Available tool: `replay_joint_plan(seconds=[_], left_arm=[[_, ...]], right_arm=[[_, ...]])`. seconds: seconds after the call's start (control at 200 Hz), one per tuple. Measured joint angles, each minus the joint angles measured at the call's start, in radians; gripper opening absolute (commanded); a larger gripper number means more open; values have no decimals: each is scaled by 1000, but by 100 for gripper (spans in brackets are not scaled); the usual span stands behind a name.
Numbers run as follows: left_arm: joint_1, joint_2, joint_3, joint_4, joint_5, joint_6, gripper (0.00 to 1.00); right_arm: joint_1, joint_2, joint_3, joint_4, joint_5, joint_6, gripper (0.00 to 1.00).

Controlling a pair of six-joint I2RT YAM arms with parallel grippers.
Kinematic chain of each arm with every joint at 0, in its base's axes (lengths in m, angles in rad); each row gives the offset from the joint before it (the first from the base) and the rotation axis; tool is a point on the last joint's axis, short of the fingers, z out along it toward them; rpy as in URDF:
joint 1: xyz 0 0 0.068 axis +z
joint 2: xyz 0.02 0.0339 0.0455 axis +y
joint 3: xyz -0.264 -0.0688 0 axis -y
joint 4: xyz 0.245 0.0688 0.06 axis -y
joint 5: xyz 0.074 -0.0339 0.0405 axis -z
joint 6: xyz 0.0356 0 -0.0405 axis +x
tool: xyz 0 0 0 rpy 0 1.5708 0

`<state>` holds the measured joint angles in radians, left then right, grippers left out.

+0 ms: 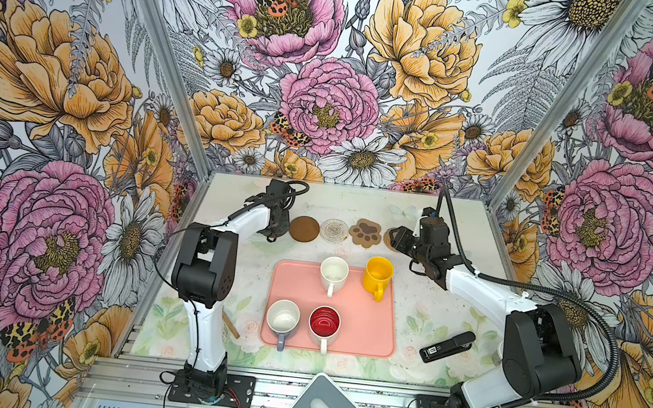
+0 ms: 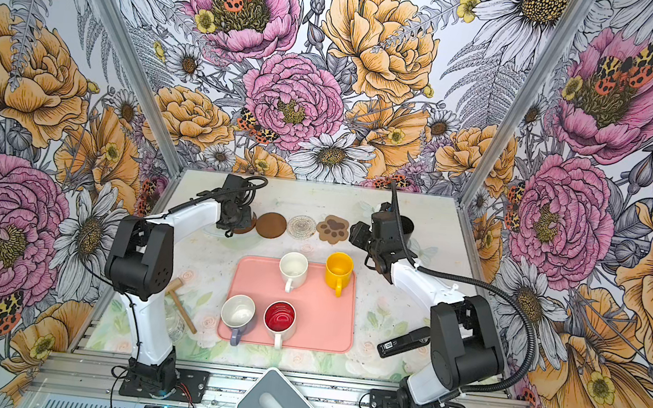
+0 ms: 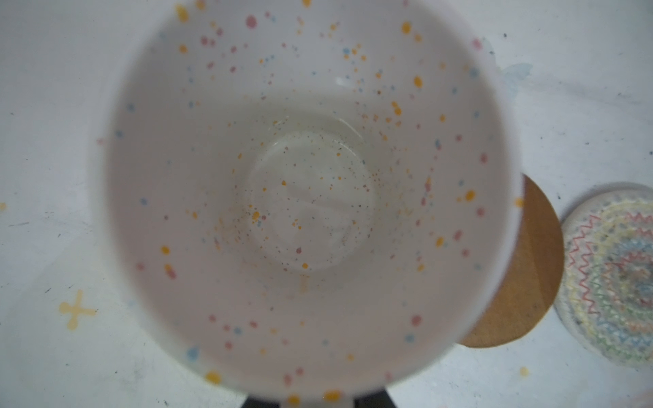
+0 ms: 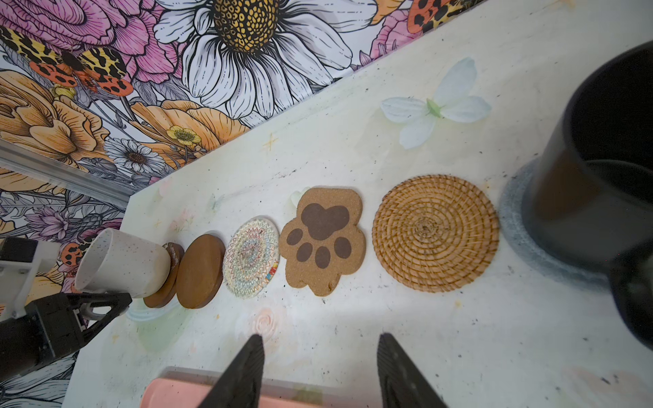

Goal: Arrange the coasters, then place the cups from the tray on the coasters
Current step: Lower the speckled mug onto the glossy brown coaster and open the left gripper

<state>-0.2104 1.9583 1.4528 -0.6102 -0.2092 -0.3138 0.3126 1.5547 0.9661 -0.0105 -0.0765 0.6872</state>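
I'm seeing four cups on the pink tray [image 1: 364, 335]: white cup [image 1: 333, 273], yellow cup [image 1: 378, 275], lavender cup [image 1: 282, 320], red-lined cup [image 1: 324, 325]. Beyond it, brown disc [image 1: 304, 229], woven round [image 1: 334, 230] and paw-print coaster [image 1: 365, 232] line up on the surface [image 1: 426, 304].

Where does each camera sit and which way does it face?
Top views: high over the front edge, looking down at the table toward the back wall; left arm and right arm show whole.
Left wrist: on the left arm, looking down into the speckled white mug; only slivers of its fingers show.
Right wrist: on the right arm, looking low along the coaster row toward the wall; the open right gripper and the left gripper holding that mug show.
Shared: both wrist views catch the brown disc and the woven round.
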Motion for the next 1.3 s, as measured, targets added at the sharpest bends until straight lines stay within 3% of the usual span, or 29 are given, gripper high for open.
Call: replay_joint_plan(seconds=[0.325,0.465,0.741,0.881,1.301], left_arm=[[-4,0,-12,10,-12,0,25],[-3,0,-26,6,-16,1,35],[-4,0,-27,5,-19,0,42],[-4,-3,-30,4,-19,0,50],[-32,-149,-40,-41,-42,-1,63]], right_arm=[[0,5,0,0,0,0,54],[0,13,0,0,0,0,54],[0,13,0,0,-6,0,54],[0,13,0,0,-8,0,54],[-5,2,0,0,-8,-1,54]])
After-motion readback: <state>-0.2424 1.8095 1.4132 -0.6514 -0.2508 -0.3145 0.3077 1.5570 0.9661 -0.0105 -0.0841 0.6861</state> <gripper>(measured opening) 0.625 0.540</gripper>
